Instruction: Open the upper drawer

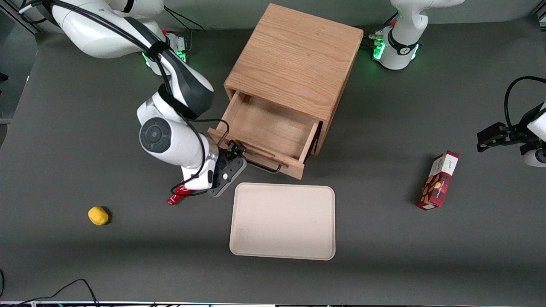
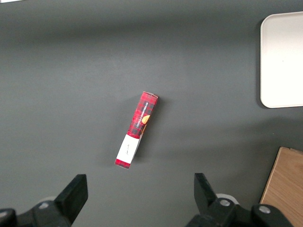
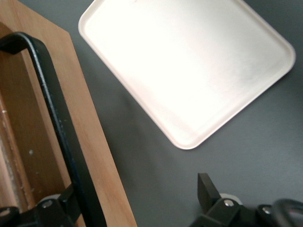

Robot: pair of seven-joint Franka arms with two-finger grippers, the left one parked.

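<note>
Straddling handle (image 3: 61,123) | pincer (image 1: 235,158) spread | upper drawer (image 1: 268,130) out

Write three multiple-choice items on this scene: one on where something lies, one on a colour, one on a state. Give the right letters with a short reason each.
1. Where does the tray lie?
A. On top of the cabinet
B. On the table, nearer the front camera than the upper drawer
C. Inside the upper drawer

2. What colour is the small object toward the working arm's end of the table?
A. Yellow
B. Blue
C. Green

3. What state is the upper drawer in?
A. Fully shut
B. Taken out and lying on the tray
C. Pulled out, its bare inside showing

Answers:
1. B: the tray sits flat on the dark table, in front of the drawer.
2. A: it is plainly yellow.
3. C: the drawer juts out of the cabinet, with the gripper at its black handle, one finger on either side of the bar in the right wrist view.
</note>
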